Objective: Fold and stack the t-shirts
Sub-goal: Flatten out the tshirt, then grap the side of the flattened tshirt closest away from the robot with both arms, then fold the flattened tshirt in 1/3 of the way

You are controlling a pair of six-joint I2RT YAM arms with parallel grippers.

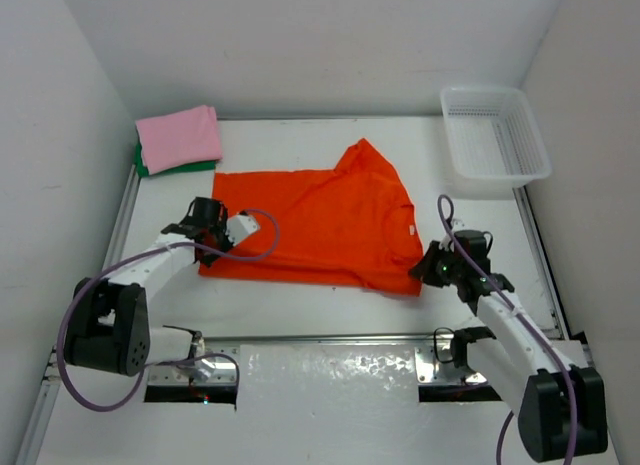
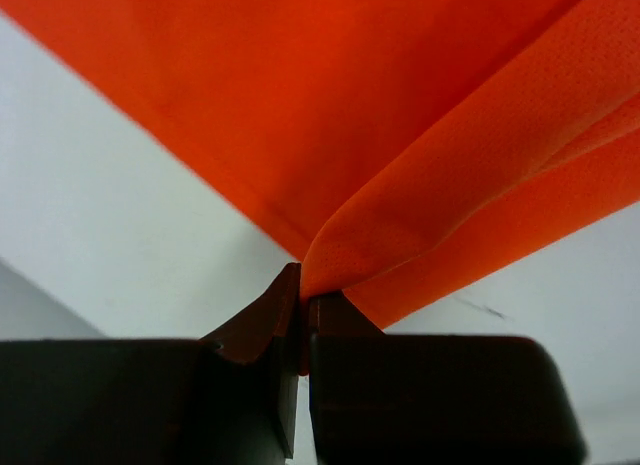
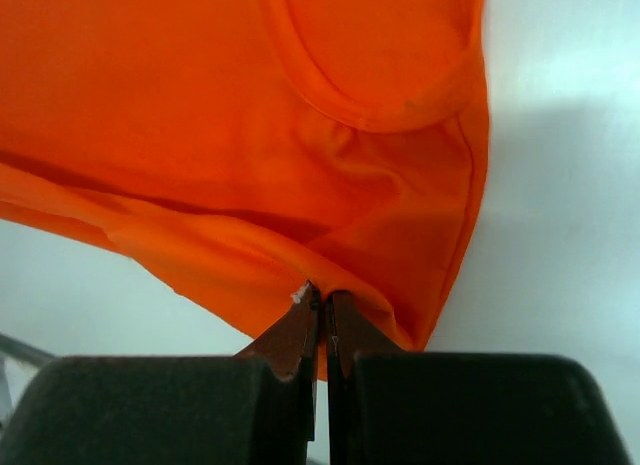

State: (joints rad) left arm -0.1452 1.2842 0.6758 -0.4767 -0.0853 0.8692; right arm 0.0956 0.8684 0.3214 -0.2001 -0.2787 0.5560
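My left gripper (image 2: 303, 290) is pressed shut on a pinch of the vivid orange soft cloth t-shirt (image 1: 320, 220) at its left edge. My right gripper (image 3: 322, 300) nips a doubled edge near the neckline. The shirt lies spread mid-table, smooth and matte. I judge it light and limp, sagging between grips, so corners and hems are the best holds. The folded pale pink t-shirt (image 1: 178, 137) sits on the green one (image 1: 150, 168) at the far left.

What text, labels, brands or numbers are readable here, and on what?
No readable text in any view.
orange t-shirt: small white speck near the neckline, possibly a tag, too small to read.
pink t-shirt, green t-shirt, basket: no print visible.
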